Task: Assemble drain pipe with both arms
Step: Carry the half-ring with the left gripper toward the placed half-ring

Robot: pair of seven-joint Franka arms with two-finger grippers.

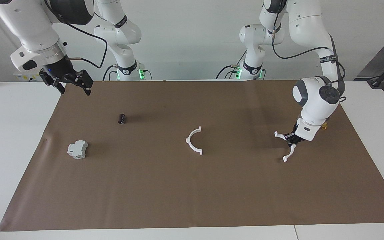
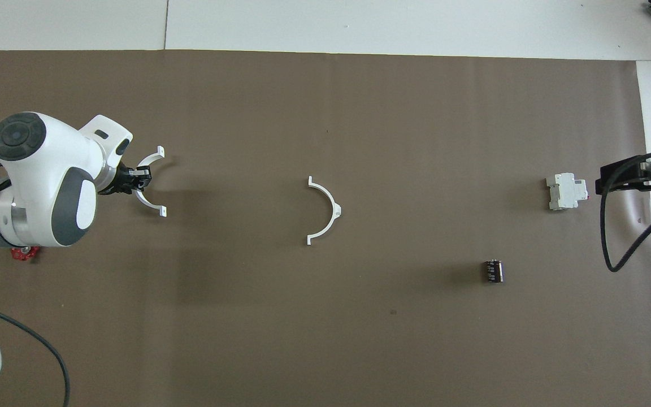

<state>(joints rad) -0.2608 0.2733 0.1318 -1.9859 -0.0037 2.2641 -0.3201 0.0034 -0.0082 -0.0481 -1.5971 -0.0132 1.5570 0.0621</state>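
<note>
One white half-ring of the drain pipe (image 1: 188, 140) lies in the middle of the brown mat, also in the overhead view (image 2: 337, 211). My left gripper (image 1: 291, 141) is down low at the left arm's end of the mat, shut on the middle of the other half-ring (image 1: 290, 154). That ring's two tabbed ends stick out past the fingers. In the overhead view the left gripper (image 2: 133, 182) holds this half-ring (image 2: 151, 205) with its open side facing the other half. My right gripper (image 1: 69, 83) waits raised over the mat's edge at the right arm's end, open and empty, seen too from overhead (image 2: 642, 176).
A white blocky box (image 1: 77, 149) (image 2: 566, 191) and a small black cylinder (image 1: 121, 118) (image 2: 493, 271) lie toward the right arm's end of the brown mat (image 1: 192, 193). A small red-and-gold valve piece (image 2: 23, 253) (image 1: 324, 126) lies by the left arm's wrist.
</note>
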